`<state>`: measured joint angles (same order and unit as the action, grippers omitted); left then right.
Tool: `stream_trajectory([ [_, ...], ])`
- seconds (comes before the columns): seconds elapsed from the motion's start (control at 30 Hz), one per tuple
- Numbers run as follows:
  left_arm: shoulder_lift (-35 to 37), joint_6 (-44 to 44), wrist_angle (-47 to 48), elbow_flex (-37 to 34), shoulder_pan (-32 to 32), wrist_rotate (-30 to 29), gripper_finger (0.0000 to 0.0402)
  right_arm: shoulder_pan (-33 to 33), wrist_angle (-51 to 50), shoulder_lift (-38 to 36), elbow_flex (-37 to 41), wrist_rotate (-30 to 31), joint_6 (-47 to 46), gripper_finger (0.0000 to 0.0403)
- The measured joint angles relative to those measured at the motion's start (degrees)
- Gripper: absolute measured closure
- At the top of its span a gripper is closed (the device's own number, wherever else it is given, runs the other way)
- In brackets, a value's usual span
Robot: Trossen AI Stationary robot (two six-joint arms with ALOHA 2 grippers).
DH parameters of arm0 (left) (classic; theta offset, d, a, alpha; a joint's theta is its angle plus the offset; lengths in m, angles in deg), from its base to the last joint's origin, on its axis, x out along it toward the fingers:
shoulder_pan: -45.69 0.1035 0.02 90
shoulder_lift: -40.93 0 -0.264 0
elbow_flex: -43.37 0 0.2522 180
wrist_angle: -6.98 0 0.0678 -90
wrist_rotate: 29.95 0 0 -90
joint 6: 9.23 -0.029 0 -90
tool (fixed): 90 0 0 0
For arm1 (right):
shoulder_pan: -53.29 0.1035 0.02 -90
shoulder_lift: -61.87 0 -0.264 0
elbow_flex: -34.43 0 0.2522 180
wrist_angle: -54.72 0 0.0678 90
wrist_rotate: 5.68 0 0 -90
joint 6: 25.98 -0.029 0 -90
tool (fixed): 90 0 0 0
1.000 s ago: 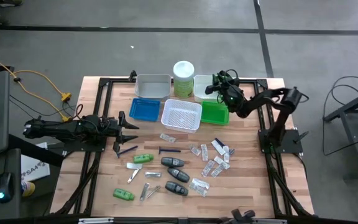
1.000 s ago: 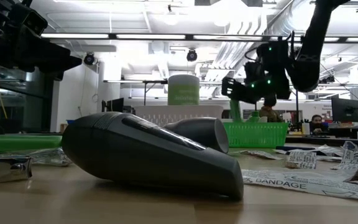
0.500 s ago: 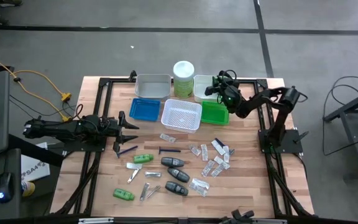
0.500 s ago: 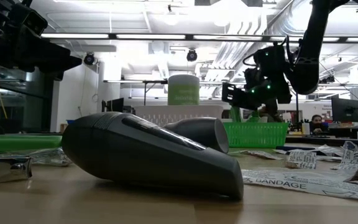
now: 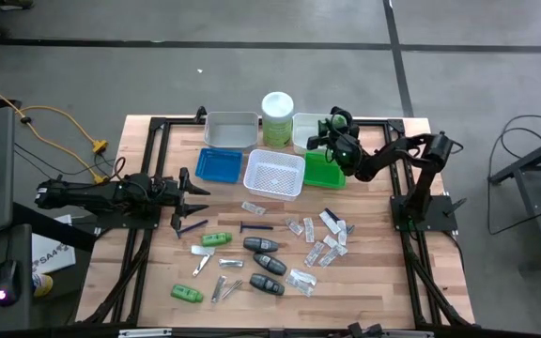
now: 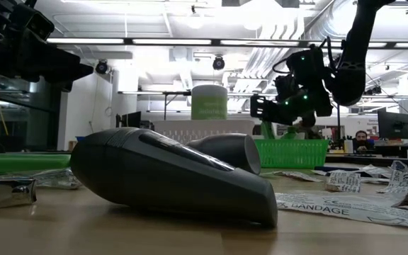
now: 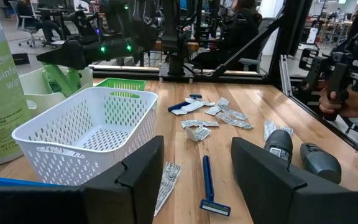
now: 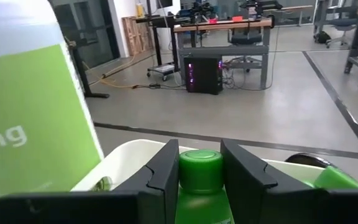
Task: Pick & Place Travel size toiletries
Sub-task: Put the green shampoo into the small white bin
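My right pincer [image 8: 199, 167] grips a green tube [image 8: 199, 186] by its cap, held above the white tray [image 8: 129, 152]. Next, I judge, I lower and release it there. My left pincer [image 7: 191, 165] waits half-open, a blue razor [image 7: 210, 186] lying just ahead on the bench [image 7: 253, 112].

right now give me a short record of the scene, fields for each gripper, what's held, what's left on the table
right gripper: shut on a green tube, above the white tray at the table's far edge
left gripper: open, empty, at the table's left side
trays: blue tray, mesh basket, green tray, grey tray
still loose on the table: blue razor, bandage packets, dark cases
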<state>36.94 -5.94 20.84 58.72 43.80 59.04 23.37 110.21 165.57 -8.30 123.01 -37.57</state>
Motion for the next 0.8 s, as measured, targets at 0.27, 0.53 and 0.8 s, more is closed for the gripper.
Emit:
stream_trajectory([
  [0.27,-0.02,0.00,0.00,0.01,0.00,0.00,0.0213,-1.59,-4.75,-0.04,0.00,0.02,-0.33,0.0304],
  [0.53,-0.01,0.00,0.00,0.01,0.00,0.00,0.0213,-2.46,-8.60,-0.33,-0.10,-0.15,-1.60,0.0296],
  [0.8,-0.02,0.00,0.01,0.02,0.00,-0.01,0.0213,-1.96,-8.70,-0.26,-0.07,-0.38,-1.54,0.0288],
])
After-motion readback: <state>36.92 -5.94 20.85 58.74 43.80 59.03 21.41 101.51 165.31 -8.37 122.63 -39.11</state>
